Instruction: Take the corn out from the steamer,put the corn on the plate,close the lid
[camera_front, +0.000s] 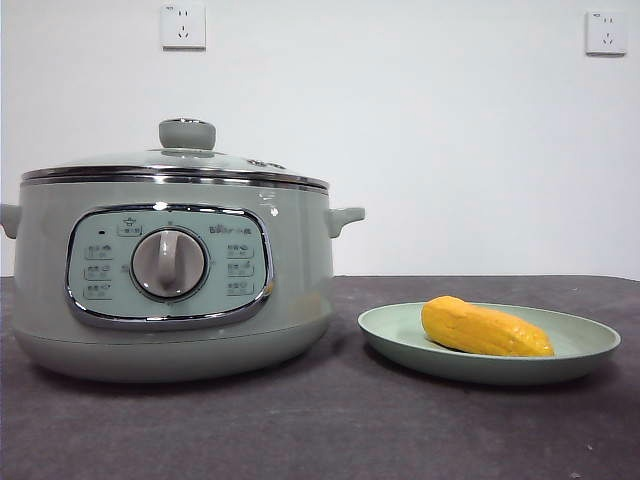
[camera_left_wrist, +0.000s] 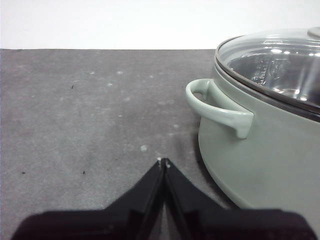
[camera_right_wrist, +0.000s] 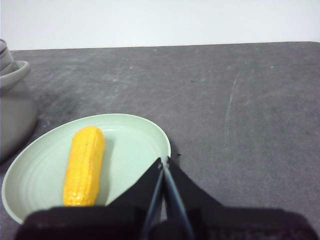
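Step in hand: by the look of things all three parts are done, with the corn (camera_front: 486, 329) on the plate (camera_front: 590, 352) and the lid (camera_front: 175, 160) on the steamer (camera_front: 170, 340). What remains for you, I judge, is a check and a clean stand-off.

How to do it well: look along the chrome rim in the front view. The lid sits level all the way round, with no gap showing. If you touch it again, press on the knob (camera_front: 187, 133) from straight above so the lid does not tip.

Left gripper (camera_left_wrist: 163, 161): jaws pressed together, holding nothing, over bare table (camera_left_wrist: 90, 110) just beside the steamer's side handle (camera_left_wrist: 216, 107). Keep it clear of that handle when you move.

Right gripper (camera_right_wrist: 164, 160): jaws together too, empty, hanging short of the plate. Lift it straight away so you do not nudge the plate.

Steamer contents: through the glass you see only shiny metal and reflections, no corn. The bottom is not fully visible.

Plate contents: one cob, lying on its side inside the rim, roughly across the middle, tapered end toward the right in the front view.

Plate and steamer: near each other, not touching.
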